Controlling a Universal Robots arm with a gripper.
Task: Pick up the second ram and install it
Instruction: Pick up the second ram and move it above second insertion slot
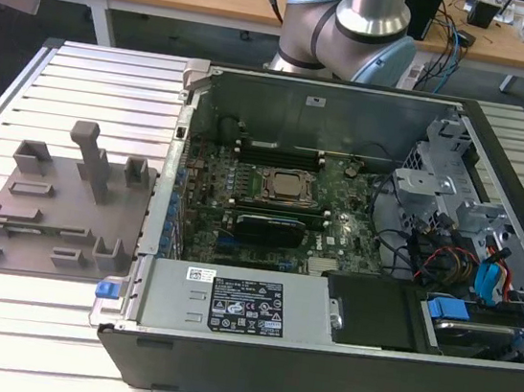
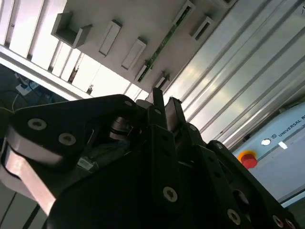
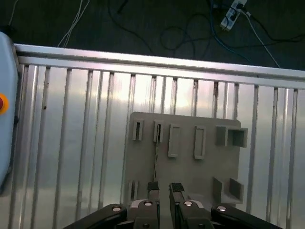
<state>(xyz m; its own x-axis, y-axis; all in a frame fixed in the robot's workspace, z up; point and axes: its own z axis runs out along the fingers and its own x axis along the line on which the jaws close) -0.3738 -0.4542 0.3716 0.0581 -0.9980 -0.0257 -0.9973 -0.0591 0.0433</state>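
The second ram is a thin green stick standing on its edge in a slot of the grey holder plate. In the second wrist view the ram shows as a narrow green strip on the holder plate. My gripper hangs above the plate, apart from the ram and slightly to one side of its line. Its two black fingers stand a narrow gap apart with nothing between them. In the exterior view the holder plate lies to the left of the open computer case.
The plate rests on a ribbed aluminium table. Inside the case are the motherboard with its processor socket, long black slots, a power supply and drive cables. The arm's base stands behind the case.
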